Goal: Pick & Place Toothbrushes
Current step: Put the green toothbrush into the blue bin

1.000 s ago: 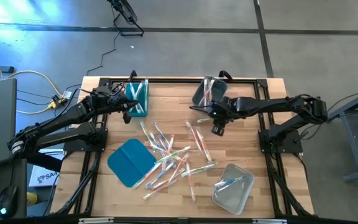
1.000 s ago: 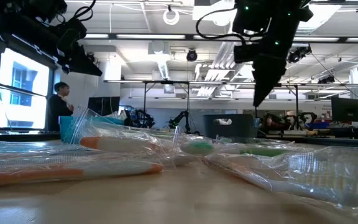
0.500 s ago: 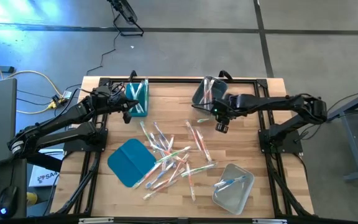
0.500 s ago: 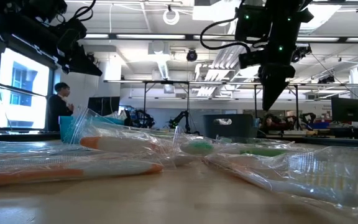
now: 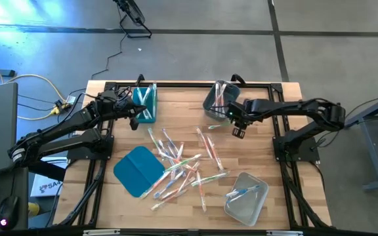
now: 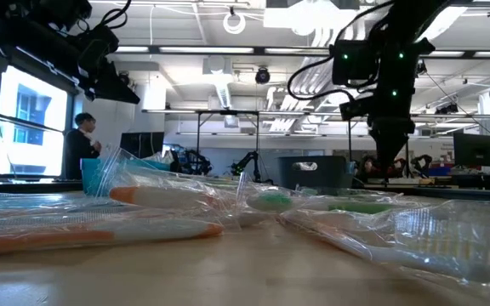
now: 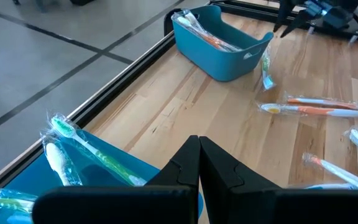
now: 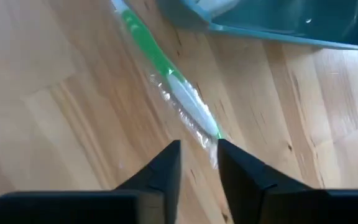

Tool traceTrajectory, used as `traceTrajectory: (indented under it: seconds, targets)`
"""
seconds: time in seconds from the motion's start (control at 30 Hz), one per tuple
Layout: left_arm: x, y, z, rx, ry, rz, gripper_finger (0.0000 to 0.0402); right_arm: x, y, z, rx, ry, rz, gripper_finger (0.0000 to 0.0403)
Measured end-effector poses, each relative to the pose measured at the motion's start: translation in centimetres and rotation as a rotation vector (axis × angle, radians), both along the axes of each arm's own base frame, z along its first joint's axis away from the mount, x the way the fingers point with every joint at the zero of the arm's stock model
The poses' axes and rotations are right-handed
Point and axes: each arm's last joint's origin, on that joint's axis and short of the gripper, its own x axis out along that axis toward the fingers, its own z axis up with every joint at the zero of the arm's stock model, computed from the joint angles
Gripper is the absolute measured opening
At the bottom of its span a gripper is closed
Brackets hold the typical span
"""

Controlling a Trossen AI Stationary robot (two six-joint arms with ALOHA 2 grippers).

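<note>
Overhead camera slanting down, low one level across the table [image 5: 254,157] (both sharing the toothbrushes [image 5: 182,164]), wrist cameras close.

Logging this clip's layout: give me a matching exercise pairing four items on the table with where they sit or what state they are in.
Things:
1. teal bin
2. flat teal lid
3. clear bin
4. left hand

Places or states:
A. shut, beside the teal bin
B. near right corner, holds a blue toothbrush
C. far left edge, holds green toothbrushes
D. lying flat, left of the loose toothbrush pile

Pairs: 1-C, 2-D, 3-B, 4-A
</note>
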Motion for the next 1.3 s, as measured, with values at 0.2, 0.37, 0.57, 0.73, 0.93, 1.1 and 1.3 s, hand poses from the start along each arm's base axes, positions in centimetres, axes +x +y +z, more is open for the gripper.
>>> traceTrajectory:
  seconds: [0.2,0.37,0.57,0.73,0.93,1.1,1.3]
  targets:
    - [0.0,0.0,0.0,0.000,0.000,0.000,0.0001,0.2,-1.0,-0.5,-0.057,-0.092,-0.085,0.0007]
    - [0.0,0.0,0.0,0.001,0.000,0.000,0.0001,0.2,-1.7,-1.1,-0.055,-0.181,-0.158,0.0003]
    - [0.0,0.0,0.0,0.002,0.001,-0.001,0.0001,-0.2,-1.8,-2.0,-0.059,-0.229,-0.263,0.0002]
    - [0.0,0.0,0.0,0.002,0.001,-0.001,0.0001,-0.4,-1.8,-3.0,-0.065,-0.296,-0.307,0.0002]
    - [0.0,0.0,0.0,0.002,0.001,-0.001,0.0001,-0.6,-1.6,-3.6,-0.063,-0.316,-0.340,0.0002]
    - [0.0,0.0,0.0,0.002,0.001,-0.001,0.0001,-0.6,-1.6,-3.8,-0.058,-0.308,-0.340,0.0002]
    - [0.0,0.0,0.0,0.002,0.001,-0.001,0.0001,-0.4,-1.5,-4.4,-0.048,-0.295,-0.342,0.0002]
